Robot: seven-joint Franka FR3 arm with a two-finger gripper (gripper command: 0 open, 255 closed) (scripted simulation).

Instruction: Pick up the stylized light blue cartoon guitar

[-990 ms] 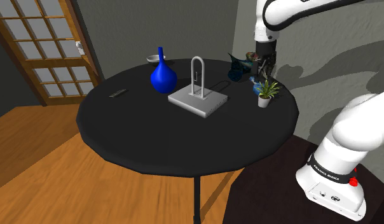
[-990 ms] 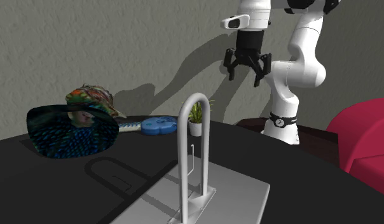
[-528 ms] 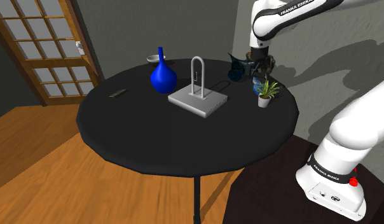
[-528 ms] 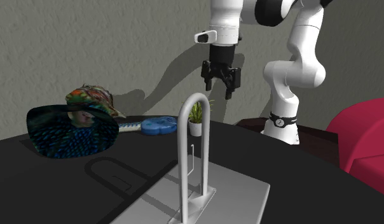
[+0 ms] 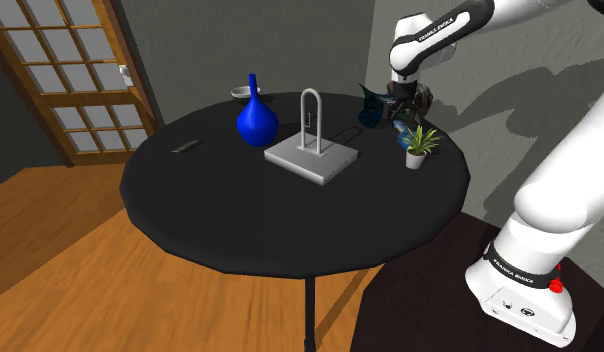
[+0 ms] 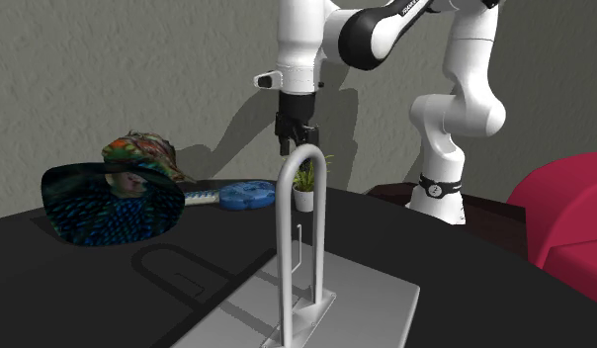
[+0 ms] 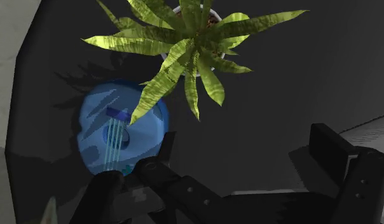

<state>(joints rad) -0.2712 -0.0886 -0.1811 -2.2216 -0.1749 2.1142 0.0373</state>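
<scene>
The light blue cartoon guitar [image 6: 242, 194] lies flat on the black round table [image 5: 240, 220], beside a small potted plant [image 6: 304, 184]. In the wrist view the guitar's round blue body [image 7: 121, 137] with its thin strings sits just outside one finger [image 7: 160, 167], partly under the plant's leaves [image 7: 187, 44]. My black gripper [image 6: 295, 139] hangs above the table, over the plant and guitar, with its fingers apart and nothing between them. In the shoulder view the gripper [image 5: 405, 103] is at the table's far right edge.
A grey base with a tall arch [image 5: 312, 150] stands mid-table and a blue vase [image 5: 256, 118] is behind it. A dark iridescent object [image 6: 114, 203] lies next to the guitar's neck. A white bowl [image 5: 242, 92] and a small dark bar [image 5: 185, 147] are further off.
The gripper has swung toward the second exterior view's left and turned about its axis. It now hangs over the plant and guitar, a little lower than before.
</scene>
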